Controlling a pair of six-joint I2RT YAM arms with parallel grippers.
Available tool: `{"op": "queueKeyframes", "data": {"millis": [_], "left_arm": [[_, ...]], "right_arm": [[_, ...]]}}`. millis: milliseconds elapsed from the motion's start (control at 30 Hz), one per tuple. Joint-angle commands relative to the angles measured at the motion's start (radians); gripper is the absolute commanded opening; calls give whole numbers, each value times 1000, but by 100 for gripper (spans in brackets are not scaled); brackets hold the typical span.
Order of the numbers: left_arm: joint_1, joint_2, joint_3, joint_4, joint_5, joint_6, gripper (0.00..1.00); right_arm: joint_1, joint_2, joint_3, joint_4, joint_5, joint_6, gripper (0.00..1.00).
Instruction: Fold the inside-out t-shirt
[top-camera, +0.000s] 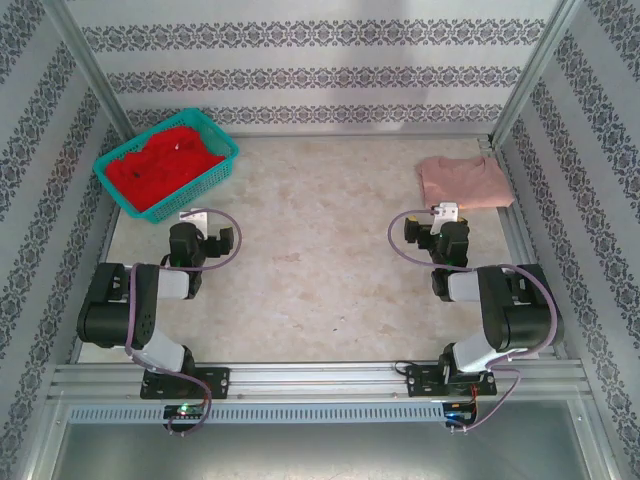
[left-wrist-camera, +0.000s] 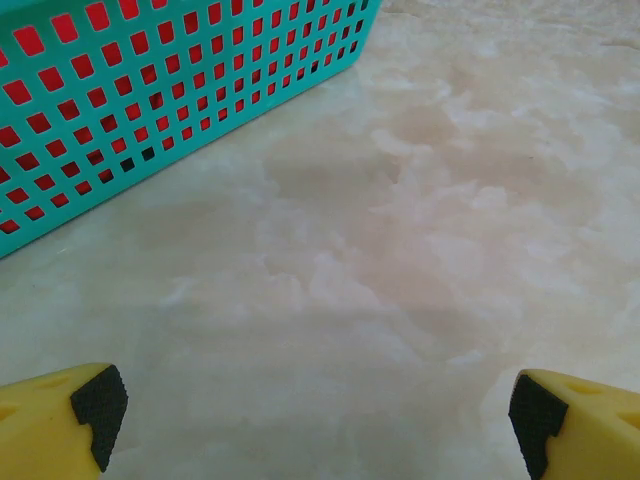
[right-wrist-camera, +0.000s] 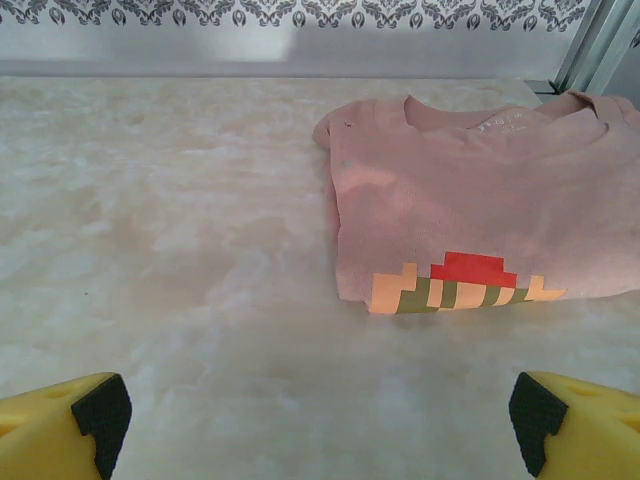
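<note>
While in basket (top-camera: 195, 185), t-shirt (top-camera: 165, 165) beyond jaws

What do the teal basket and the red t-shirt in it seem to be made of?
Teal lattice basket: probably moulded plastic, smooth; its walls are a regular grid of square holes. Bright red t-shirt in it: soft matte cloth, lying in crumpled folds.

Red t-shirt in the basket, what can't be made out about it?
- Top view: red t-shirt is bunched in the teal basket; sleeves and collar lost in folds.
- Top view: its white label is too small to read.
- Left wrist view: basket wall screens it, red through holes.
</note>
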Motion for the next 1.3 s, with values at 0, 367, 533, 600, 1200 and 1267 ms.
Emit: {"op": "queueKeyframes", "data": {"millis": [0,367,533,600,1200,1267], "left_arm": [[-12,-2,10,59,-5,17,100],[-12,0,10,59,-4,17,100],[-12,-2,10,59,-4,17,100],[-12,-1,10,59,-5,17,100],[-15,-515,32,-391,-61,-348,100],[-18,-572,49,-431,-9,-471,100]], "right_arm": [[-3,-12,18,5,-16,5,98],[-5,-11,18,5,-17,7,98],[-5,-10,18,5,-19,6,98],[-5,-10,19,5,-19,8,98],[-11,-459,-59,-248,348,228,98],[-13,-560,-70,-290,329,321,98]]}}
